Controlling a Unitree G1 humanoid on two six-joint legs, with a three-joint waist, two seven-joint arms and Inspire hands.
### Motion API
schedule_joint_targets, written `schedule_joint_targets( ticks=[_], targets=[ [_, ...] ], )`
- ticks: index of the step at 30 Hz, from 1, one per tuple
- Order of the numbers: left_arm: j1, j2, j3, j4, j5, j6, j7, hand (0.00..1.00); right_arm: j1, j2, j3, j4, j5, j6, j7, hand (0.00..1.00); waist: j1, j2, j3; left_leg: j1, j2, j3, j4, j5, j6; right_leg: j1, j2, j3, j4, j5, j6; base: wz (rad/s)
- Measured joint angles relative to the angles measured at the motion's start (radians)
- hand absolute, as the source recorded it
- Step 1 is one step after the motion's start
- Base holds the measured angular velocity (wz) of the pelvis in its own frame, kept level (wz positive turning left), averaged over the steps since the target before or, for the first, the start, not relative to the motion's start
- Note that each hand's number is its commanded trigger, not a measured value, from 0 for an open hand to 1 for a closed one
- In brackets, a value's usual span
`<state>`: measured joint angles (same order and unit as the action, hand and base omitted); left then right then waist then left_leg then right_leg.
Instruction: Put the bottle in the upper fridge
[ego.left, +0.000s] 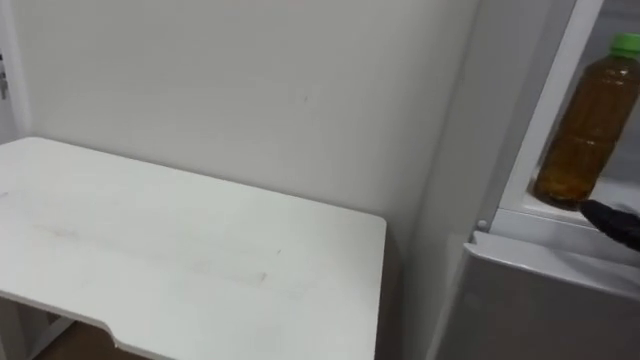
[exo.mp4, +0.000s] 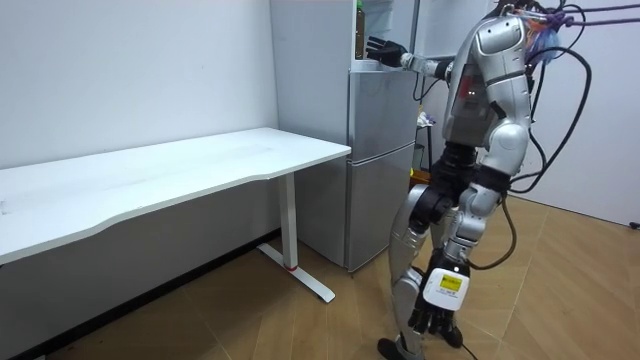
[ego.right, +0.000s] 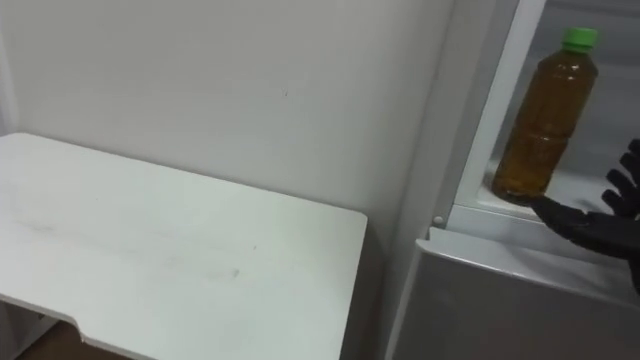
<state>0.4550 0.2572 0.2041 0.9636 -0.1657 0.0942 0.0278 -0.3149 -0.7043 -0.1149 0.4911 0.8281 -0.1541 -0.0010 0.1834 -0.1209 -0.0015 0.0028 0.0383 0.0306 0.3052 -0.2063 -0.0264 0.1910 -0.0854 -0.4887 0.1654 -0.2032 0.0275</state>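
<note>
Left eye view: upright bottle (ego.left: 590, 120) with green cap and amber contents, on the white shelf (ego.left: 560, 215) of the open upper compartment of the fridge (ego.left: 470, 150), at the picture's right edge. Just right of the bottle's base, the dark right hand (ego.left: 618, 222), straight-fingered and holding nothing. Contact with the bottle: cannot tell. Under the shelf, the closed grey lower door (ego.left: 540, 310). At left, a white table (ego.left: 200, 250) against the pale wall (ego.left: 250, 80), its end just beside the fridge.

Right eye view: same bottle (ego.right: 545, 120), upright on the shelf (ego.right: 585, 185) and free of any grip. Right hand (ego.right: 600, 228) at the shelf's front edge, fingers wide and fanned — one pointing at the bottle's base, the rest raised near the picture's right edge.

Room view: robot on both feet on the wooden floor (exo.mp4: 560, 290), at the fridge (exo.mp4: 380, 150), on the room view's right of it. Right arm raised and stretched to the upper compartment, with the right hand (exo.mp4: 385, 48) at the opening above the lower door (exo.mp4: 385, 110), fingers spread. Left hand (exo.mp4: 432, 318) low beside the leg — open. Table (exo.mp4: 180, 170) along the wall (exo.mp4: 130, 70), on the room view's left of the fridge.
</note>
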Motion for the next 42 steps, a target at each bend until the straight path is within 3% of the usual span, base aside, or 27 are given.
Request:
schedule_joint_targets(
  ticks=[9, 13, 15, 19, 21, 26, 32, 37, 40, 42],
  targets=[
    [0.004, -0.015, 0.008, 0.008, 0.003, 0.000, -0.002, 0.00, 0.022, 0.039, -0.030, -0.070, -0.027, 0.001, -0.012, 0.00, -0.010, 0.015, -0.0075, 0.013, 0.002, 0.023, -0.014, 0.000, 0.000, 0.001, 0.003, 0.020, 0.004, 0.000, 0.001, -0.03],
    [0.006, -0.016, 0.006, 0.008, 0.005, -0.008, -0.011, 0.00, 0.052, 0.062, -0.038, -0.157, -0.055, 0.003, -0.039, 0.00, -0.024, 0.027, -0.0070, 0.020, 0.002, 0.033, -0.023, 0.000, 0.000, 0.000, 0.002, 0.027, 0.003, -0.001, 0.002, -0.09],
    [0.013, -0.025, 0.006, 0.010, 0.002, -0.013, -0.018, 0.00, 0.108, 0.119, -0.061, -0.283, -0.087, 0.003, -0.068, 0.00, -0.038, 0.039, -0.0070, 0.035, 0.004, 0.054, -0.037, 0.000, 0.000, 0.000, 0.001, 0.049, 0.003, -0.001, 0.003, -0.19],
    [0.012, -0.041, 0.009, 0.039, 0.001, -0.034, -0.021, 0.00, 0.221, 0.159, -0.063, -0.473, -0.164, 0.009, -0.088, 0.00, -0.054, 0.056, -0.0059, 0.055, 0.003, 0.080, -0.059, 0.000, 0.001, 0.000, -0.001, 0.076, 0.008, -0.003, 0.006, -0.23],
    [0.009, -0.053, 0.009, 0.039, 0.003, -0.042, -0.022, 0.00, 0.265, 0.198, -0.063, -0.554, -0.211, 0.015, -0.104, 0.00, -0.078, 0.060, -0.0024, 0.060, 0.003, 0.090, -0.068, 0.000, 0.001, -0.004, -0.003, 0.082, 0.010, -0.003, 0.006, -0.14],
    [-0.016, -0.057, 0.007, 0.046, 0.006, -0.064, -0.019, 0.00, 0.282, 0.243, -0.064, -0.597, -0.240, 0.026, -0.120, 0.00, -0.116, 0.065, 0.0020, 0.058, 0.004, 0.111, -0.070, -0.001, 0.002, -0.035, -0.004, 0.116, 0.020, -0.004, 0.008, -0.15],
    [-0.017, -0.071, -0.013, 0.050, 0.003, -0.090, -0.017, 0.00, 0.365, 0.317, -0.085, -0.727, -0.104, 0.024, -0.105, 0.00, -0.153, 0.081, 0.0030, 0.062, 0.008, 0.138, -0.077, -0.003, 0.003, -0.048, -0.003, 0.135, 0.021, -0.003, 0.009, -0.13],
    [-0.040, -0.100, -0.054, 0.084, 0.004, -0.103, -0.008, 0.00, 0.407, 0.392, -0.089, -0.762, -0.185, -0.001, -0.124, 0.00, -0.180, 0.107, -0.0034, 0.063, 0.013, 0.161, -0.081, -0.006, 0.003, -0.057, 0.000, 0.160, 0.033, -0.002, 0.008, -0.13],
    [-0.060, -0.103, -0.073, 0.116, 0.005, -0.116, -0.001, 0.00, 0.450, 0.412, -0.089, -0.802, -0.264, -0.012, -0.174, 0.00, -0.177, 0.123, -0.0011, 0.062, 0.018, 0.181, -0.083, -0.006, 0.002, -0.076, 0.002, 0.187, 0.044, -0.002, 0.008, -0.19],
    [-0.059, -0.102, -0.091, 0.120, 0.005, -0.123, 0.003, 0.00, 0.476, 0.448, -0.085, -0.817, -0.326, -0.030, -0.231, 0.00, -0.188, 0.134, -0.0010, 0.061, 0.019, 0.183, -0.083, -0.007, 0.001, -0.080, 0.003, 0.186, 0.048, -0.002, 0.008, -0.07]
  ],
)
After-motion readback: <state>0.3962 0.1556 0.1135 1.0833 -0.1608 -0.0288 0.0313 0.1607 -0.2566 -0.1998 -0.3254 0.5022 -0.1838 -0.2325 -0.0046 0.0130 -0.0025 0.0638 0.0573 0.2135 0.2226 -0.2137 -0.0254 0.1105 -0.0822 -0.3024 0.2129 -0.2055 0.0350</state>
